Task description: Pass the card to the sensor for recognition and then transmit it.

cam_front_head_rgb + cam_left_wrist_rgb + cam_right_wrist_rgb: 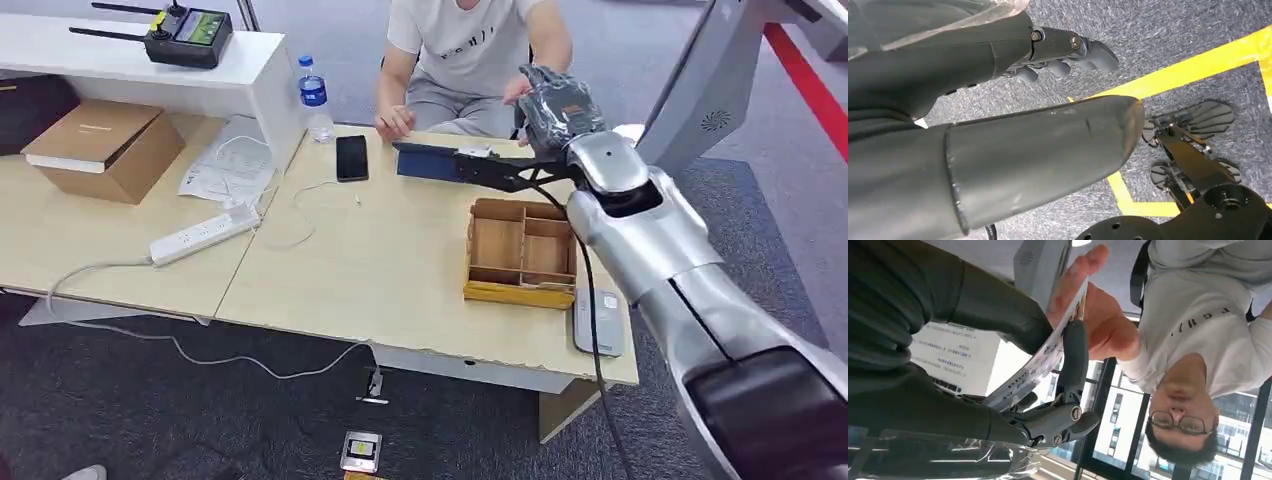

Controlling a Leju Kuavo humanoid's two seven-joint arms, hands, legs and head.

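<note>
White card (1040,362) pinched in right hand (1048,390).

card (1040,360): print too small and blurred to read; near end buried between the right hand's (998,365) thumb and fingers; far end in front of the person's hand (1093,305)
right hand, head view (556,103): plastic wrap hides the fingers; card can't be made out there
person (470,50): cut off at the top edge, head view
left hand (998,115): some fingertips partly behind the nearest finger
device (598,320): crossed by the black cable
object on floor (361,452): cut by bottom edge; can't tell what it is
</note>
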